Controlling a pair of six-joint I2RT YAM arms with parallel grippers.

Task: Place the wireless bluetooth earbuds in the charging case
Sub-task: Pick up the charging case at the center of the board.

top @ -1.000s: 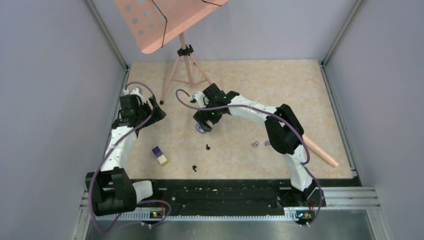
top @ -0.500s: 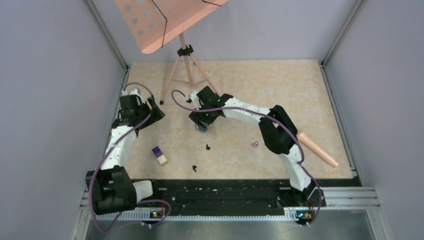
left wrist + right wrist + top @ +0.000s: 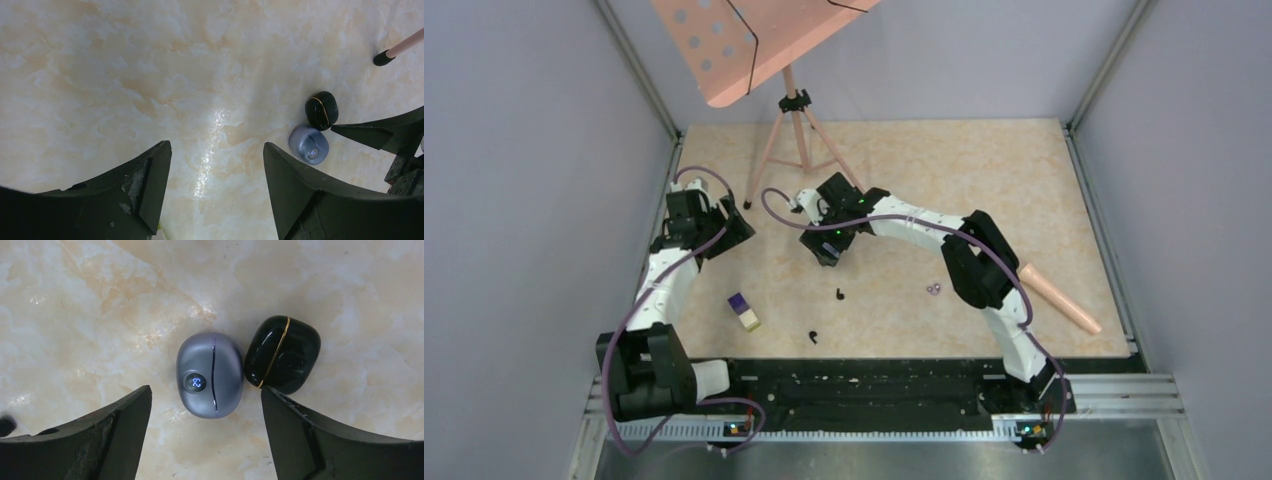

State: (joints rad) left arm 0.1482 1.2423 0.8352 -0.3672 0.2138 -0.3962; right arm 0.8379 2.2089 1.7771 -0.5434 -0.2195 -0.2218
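Black earbud (image 3: 840,294) lies near the right hand (image 3: 828,252), untouched.

A pink music stand (image 3: 790,100) sits at the far left of the pale marbled counter (image 3: 944,170). Its perforated tray (image 3: 744,40) tilts out over the back edge, crossed by a thin dark cord. One of its tripod legs ends in a black rubber foot (image 3: 383,58) planted on the counter. Near the front left lies a small block (image 3: 744,311), purple at its far end and cream at its near end. A pink rod (image 3: 1061,299) lies aslant close to the right wall.
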